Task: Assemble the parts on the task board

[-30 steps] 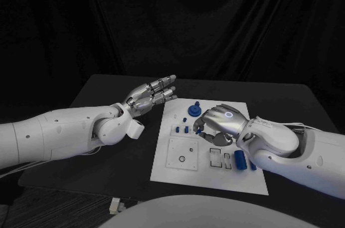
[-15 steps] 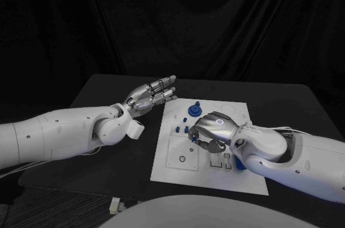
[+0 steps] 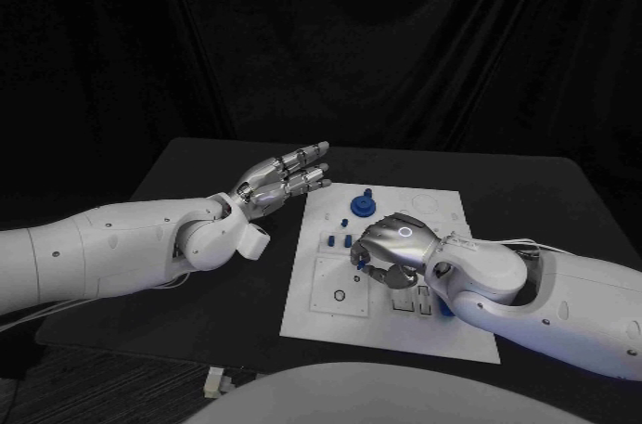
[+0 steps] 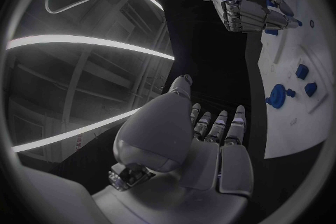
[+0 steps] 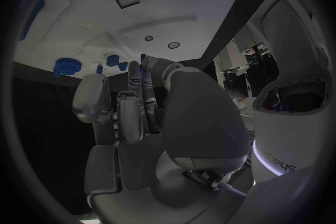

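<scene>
A black curtain (image 3: 402,62) is hanging in folds behind the black table (image 3: 200,178), with long ceiling light strips (image 4: 84,45) glowing overhead

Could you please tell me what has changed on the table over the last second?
The right hand has moved toward the robot and leftward across the white task board, fingers curled down over small blue parts; whether it grips one is unclear. The left hand stayed raised and open beside the board, and the round blue gear-shaped part has not moved.
</scene>
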You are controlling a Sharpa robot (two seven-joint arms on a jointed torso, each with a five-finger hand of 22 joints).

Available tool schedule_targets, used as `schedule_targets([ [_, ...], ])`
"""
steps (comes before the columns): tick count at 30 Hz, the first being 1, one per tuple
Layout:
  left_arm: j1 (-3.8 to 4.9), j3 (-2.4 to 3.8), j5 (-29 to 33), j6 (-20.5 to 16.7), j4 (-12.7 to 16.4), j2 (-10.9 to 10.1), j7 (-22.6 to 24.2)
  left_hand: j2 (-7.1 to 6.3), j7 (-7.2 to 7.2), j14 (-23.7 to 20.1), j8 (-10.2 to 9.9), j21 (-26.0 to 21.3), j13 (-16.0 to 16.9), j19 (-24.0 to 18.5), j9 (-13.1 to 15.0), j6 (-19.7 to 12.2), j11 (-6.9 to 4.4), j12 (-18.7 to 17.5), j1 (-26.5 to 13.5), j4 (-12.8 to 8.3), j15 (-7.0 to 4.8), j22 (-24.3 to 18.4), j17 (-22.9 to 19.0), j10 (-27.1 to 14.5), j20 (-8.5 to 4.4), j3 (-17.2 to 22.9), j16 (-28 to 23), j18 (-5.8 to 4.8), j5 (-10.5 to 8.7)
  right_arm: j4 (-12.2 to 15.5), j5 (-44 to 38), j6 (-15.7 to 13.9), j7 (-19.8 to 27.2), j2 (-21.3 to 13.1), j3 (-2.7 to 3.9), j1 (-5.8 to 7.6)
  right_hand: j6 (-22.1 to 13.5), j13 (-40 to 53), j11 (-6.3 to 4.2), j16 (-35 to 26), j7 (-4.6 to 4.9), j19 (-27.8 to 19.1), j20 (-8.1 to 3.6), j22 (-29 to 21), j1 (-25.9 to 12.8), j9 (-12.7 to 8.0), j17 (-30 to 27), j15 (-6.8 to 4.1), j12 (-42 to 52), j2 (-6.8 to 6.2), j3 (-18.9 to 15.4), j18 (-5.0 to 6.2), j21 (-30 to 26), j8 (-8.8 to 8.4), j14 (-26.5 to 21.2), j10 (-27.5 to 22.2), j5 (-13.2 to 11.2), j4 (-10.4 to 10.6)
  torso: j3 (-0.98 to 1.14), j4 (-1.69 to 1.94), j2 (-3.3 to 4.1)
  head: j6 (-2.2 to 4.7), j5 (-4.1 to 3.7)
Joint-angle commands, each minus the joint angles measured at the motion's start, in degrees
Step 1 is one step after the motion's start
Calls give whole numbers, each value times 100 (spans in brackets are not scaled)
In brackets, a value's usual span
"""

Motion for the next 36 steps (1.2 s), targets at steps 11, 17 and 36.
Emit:
schedule_targets([
  [11, -47, 6, 9, 107, -30, 18, 46, 41, -1, -3, 17, 13, 7, 36, 6, -19, 37, 34, 13, -38, 26, -17, 8, 6, 2, 10, 38, -47, 35, -119, -68, 14, -95, 91, 2, -154, 40, -7, 10, -26, -18, -31, -7, 820, 14, 11, 411, -6, -28, 25, -23, -15, -39, 11, 295, 37, -25, -18, 2, 7, -2, 0, -16],
  [17, -56, 6, 9, 117, -57, 19, 40, 41, -1, -3, 17, 13, 7, 36, 6, -19, 37, 34, 13, -38, 26, -17, 8, 6, 2, 10, 38, -47, 35, -161, -68, -7, -101, 130, 2, -195, 40, -7, 10, -26, -18, -31, -7, 820, 14, 11, 411, -6, -28, 25, -23, -15, -39, 11, 295, 37, -25, -18, -4, 0, -2, 0, -13],
  [36, -78, 6, 9, 143, -76, 36, 27, 51, -1, -2, 17, 14, 8, 39, 6, -18, 43, 35, 16, -42, 28, -15, 8, 8, 1, 17, 39, -53, 38, -249, -68, 71, -109, 199, 3, -250, 37, -7, 11, -42, -17, -42, -6, 814, 15, 11, 391, -5, -32, 25, -31, -11, -64, 7, 287, 41, -25, -23, 1, 5, 1, 0, -17],
])
